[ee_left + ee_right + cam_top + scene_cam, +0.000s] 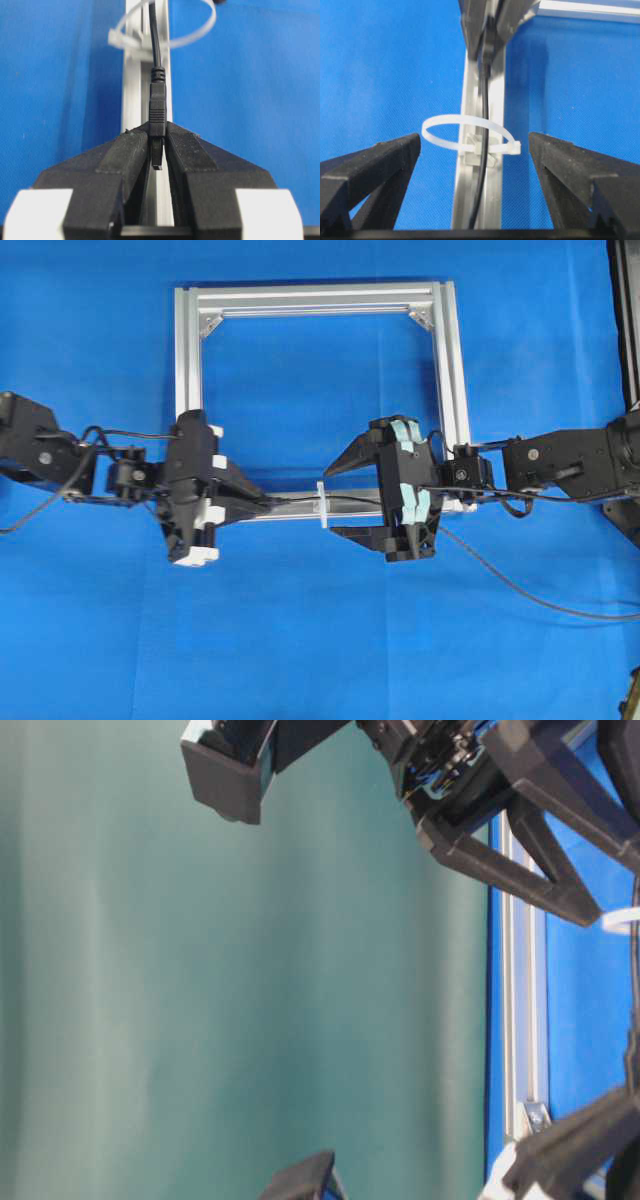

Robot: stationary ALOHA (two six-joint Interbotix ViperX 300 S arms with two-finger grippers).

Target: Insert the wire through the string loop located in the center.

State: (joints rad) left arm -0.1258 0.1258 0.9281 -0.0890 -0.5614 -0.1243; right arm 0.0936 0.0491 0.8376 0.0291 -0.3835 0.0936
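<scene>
The wire (360, 498) lies along the front rail of the silver frame (190, 360) and passes through the white string loop (322, 505). In the left wrist view my left gripper (157, 132) is shut on the wire's plug (157, 107), and the cable (154, 35) runs on through the loop (200, 35). My right gripper (475, 145) stands wide open on the loop's other side. Its fingers (395, 155) flank the wire (482, 100) without touching it. The loop (440, 122) sits just ahead of them. Overhead, the left gripper (268, 505) and right gripper (335, 498) face each other.
The wire's slack (520, 590) trails over the blue cloth to the lower right. The frame's other rails and corner brackets (422, 316) lie behind the grippers. The table-level view shows a rail (515, 970), part of the loop (620, 920) and a green backdrop.
</scene>
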